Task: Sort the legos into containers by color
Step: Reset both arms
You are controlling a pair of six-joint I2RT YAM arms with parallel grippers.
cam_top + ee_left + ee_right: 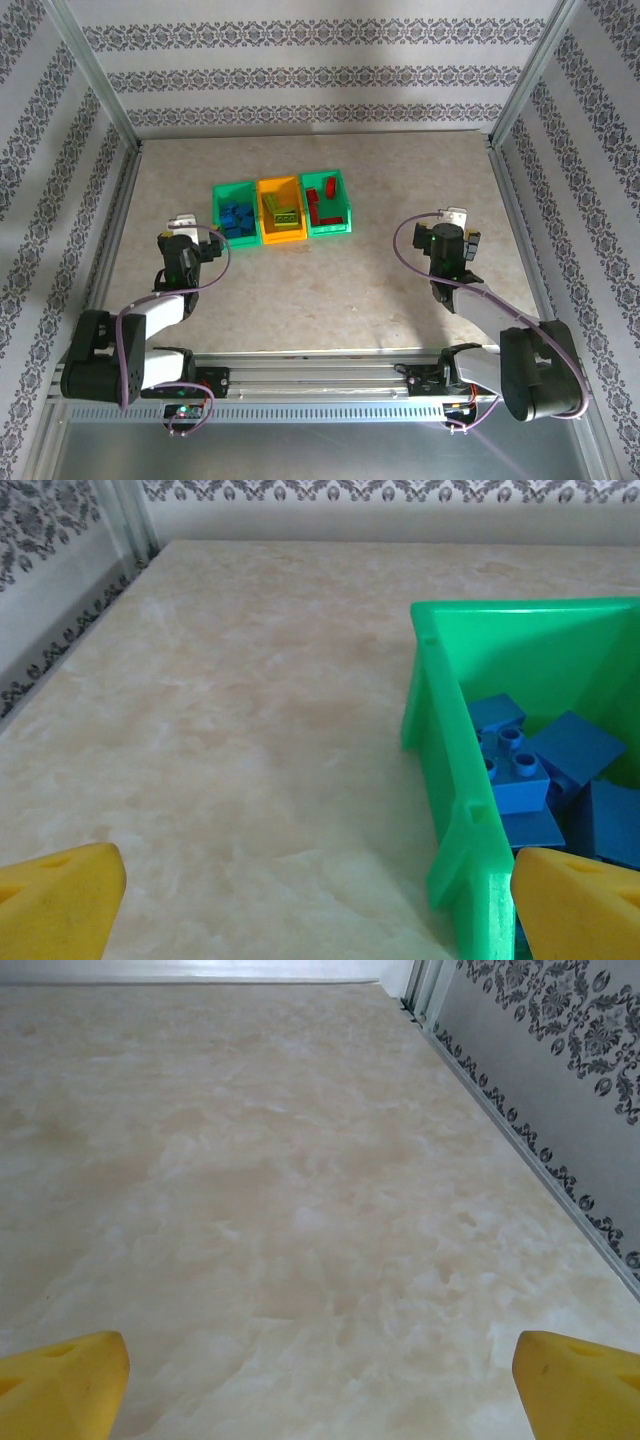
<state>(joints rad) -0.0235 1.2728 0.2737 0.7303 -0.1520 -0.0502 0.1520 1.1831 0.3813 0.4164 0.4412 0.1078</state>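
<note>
While both claws gape empty, left gripper [182,225] at nine o'clock of the bins, right gripper [455,218] at three, blue legos [236,219] sit in the left green bin [241,240], lime legos [282,216] in the orange-yellow bin [284,237], red legos [322,205] in the right green bin [331,229].

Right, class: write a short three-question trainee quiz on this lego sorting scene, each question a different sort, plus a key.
1. Which colour legos lie in the orange-yellow container?
2. True or false: the left tool and the right tool are both open and empty.
3. The red legos lie in which container: A) left, B) middle, C) right?
Key: 1 lime yellow-green legos; 2 true; 3 C, the right green container.
</note>
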